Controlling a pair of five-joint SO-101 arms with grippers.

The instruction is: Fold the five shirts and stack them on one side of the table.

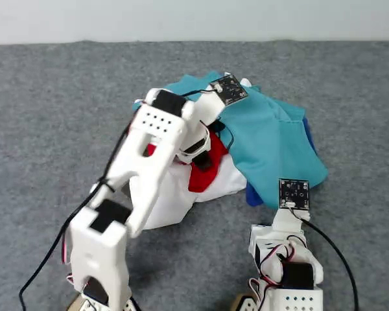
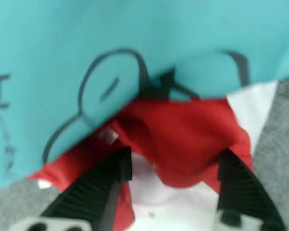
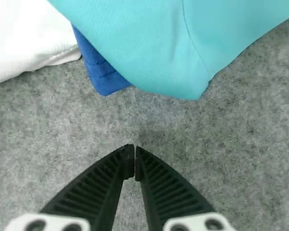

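Observation:
A pile of shirts lies mid-table: a teal shirt (image 1: pixel 272 136) on top, a red shirt (image 1: pixel 211 159), a white shirt (image 1: pixel 175 194) and a blue shirt (image 1: pixel 253 194) peeking out underneath. My left gripper (image 1: pixel 200 155) is down on the pile. In the left wrist view it stands open (image 2: pixel 176 166), with a fold of the red shirt (image 2: pixel 183 130) between its fingers, the teal shirt (image 2: pixel 135 38) just beyond and the white shirt (image 2: pixel 173 207) below. My right gripper (image 3: pixel 135 154) is shut and empty over the bare table, just short of the teal hem (image 3: pixel 173 43) and the blue edge (image 3: pixel 103 77).
Grey felt table (image 1: pixel 52 116) stretches free to the left, right and back of the pile. A white wall runs along the far edge. The left arm's cable (image 1: pixel 71 223) hangs over the near left of the table.

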